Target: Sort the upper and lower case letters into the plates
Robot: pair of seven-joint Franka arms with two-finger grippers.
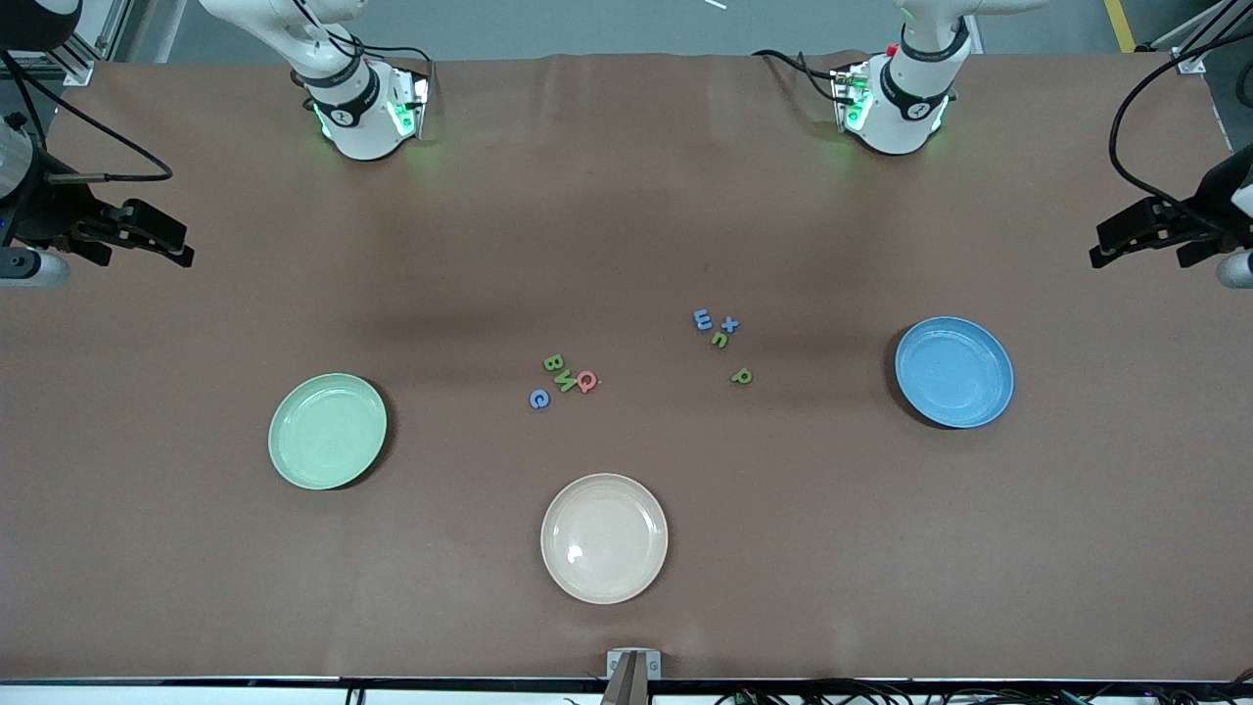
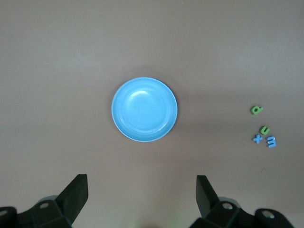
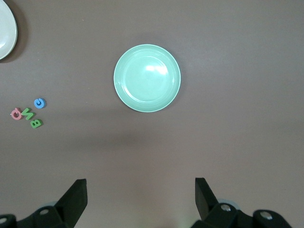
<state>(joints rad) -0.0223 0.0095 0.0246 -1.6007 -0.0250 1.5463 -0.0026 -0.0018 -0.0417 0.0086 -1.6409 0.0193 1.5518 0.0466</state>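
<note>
Start configuration: no letter has been sorted, and all three plates are empty.

The letters lie in two clusters near the table centre. One cluster comprises a green B (image 1: 553,363), a green N (image 1: 566,380), a pinkish-red Q (image 1: 585,381) and a blue C (image 1: 538,399). It lies toward the right arm's end, the side of the mint green plate (image 1: 327,431). The other cluster comprises a blue m (image 1: 702,319), a blue plus-shaped piece (image 1: 729,324), a small green letter (image 1: 719,341) and a green p (image 1: 741,376). It lies toward the left arm's end, the side of the blue plate (image 1: 954,371). This layout appears to give each arm a short carry to its own plate.

The cream-beige plate (image 1: 604,538) sits nearest the front camera, between the two clusters.

The left gripper (image 2: 141,199) hangs high over the table edge by the blue plate, fingers spread wide, holding nothing. The right gripper (image 3: 140,199) hangs likewise by the mint green plate, fingers spread and empty. The left arm is already moving; the right arm waits, parked clear of the work area.
</note>
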